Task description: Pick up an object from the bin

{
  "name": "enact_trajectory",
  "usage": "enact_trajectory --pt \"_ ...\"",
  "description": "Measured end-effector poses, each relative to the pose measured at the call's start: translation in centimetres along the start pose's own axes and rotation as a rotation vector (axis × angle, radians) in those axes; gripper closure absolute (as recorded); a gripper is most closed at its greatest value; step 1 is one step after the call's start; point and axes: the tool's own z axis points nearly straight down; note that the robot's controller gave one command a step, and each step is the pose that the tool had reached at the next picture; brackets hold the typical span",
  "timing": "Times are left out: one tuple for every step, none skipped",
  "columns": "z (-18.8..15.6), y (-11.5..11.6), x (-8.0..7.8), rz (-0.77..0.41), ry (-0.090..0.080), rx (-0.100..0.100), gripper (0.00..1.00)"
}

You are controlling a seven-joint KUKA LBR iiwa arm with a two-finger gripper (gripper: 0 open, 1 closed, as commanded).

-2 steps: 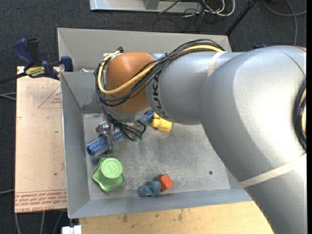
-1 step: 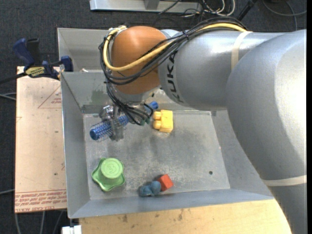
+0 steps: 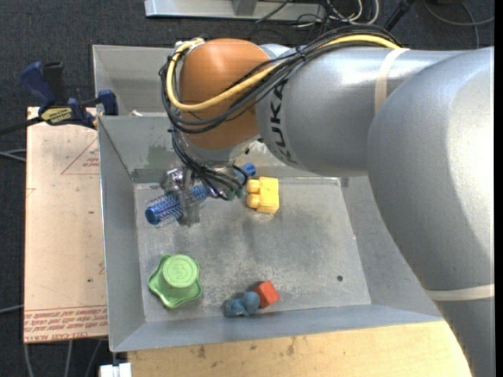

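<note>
Where the bin [image 3: 118, 210] floor sits centre-left of frame: blue ribbed roller [image 3: 161, 209], lying beneath gripper [image 3: 187, 201]; jaw opening cannot be told. Yellow block [image 3: 263, 195], just right. Arm [image 3: 338, 116] lettered "KUKA".

1. The bin [image 3: 314, 242] was seen in plain grey metal, its floor mottled with darker specks and scuffs.
2. The roller [image 3: 161, 210] at the left of the floor was coloured bright blue and patterned with fine ridges along its length.
3. The block [image 3: 264, 195] near the middle was shown in solid yellow.
4. The cup [image 3: 175, 280] at the front left was coloured light green throughout.
5. The small cube [image 3: 268, 293] at the front was seen in orange-red, and the lump [image 3: 237, 306] touching it in dull blue.
6. The wrist cover [image 3: 220, 81] was coloured glossy orange-brown and was crossed by yellow and black cables [image 3: 338, 42].
7. The arm [image 3: 409, 132] was finished in silver-grey, with black lettering.
8. The gripper [image 3: 185, 201] was seen in bare grey metal.
</note>
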Motion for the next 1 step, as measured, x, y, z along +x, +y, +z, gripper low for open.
enact_trajectory --pt "-0.07 0.02 -0.02 0.002 0.001 0.000 1.00"
